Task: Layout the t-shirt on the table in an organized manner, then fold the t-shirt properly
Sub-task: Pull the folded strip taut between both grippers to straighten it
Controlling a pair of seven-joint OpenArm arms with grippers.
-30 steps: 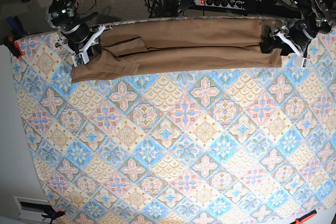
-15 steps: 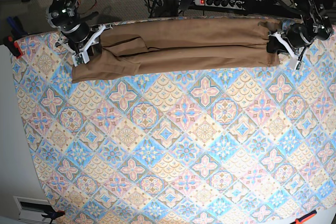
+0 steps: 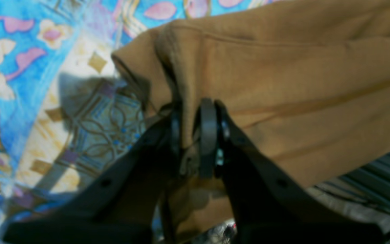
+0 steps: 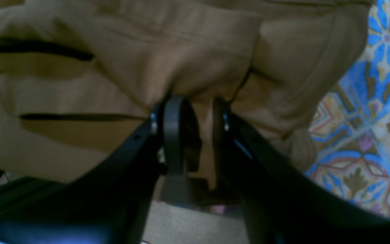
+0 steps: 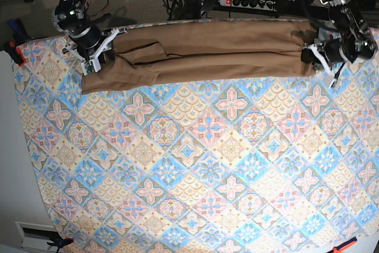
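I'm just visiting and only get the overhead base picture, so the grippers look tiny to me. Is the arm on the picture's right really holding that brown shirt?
Observer: Yes. Its wrist camera shows the left gripper pinching a fold of the t-shirt.
Operator: And the other arm?
Observer: The right gripper has bunched cloth between its fingers.
Operator: Is that end resting on the table?
Observer: The table shows just beside it; the gripper is well above the tabletop.
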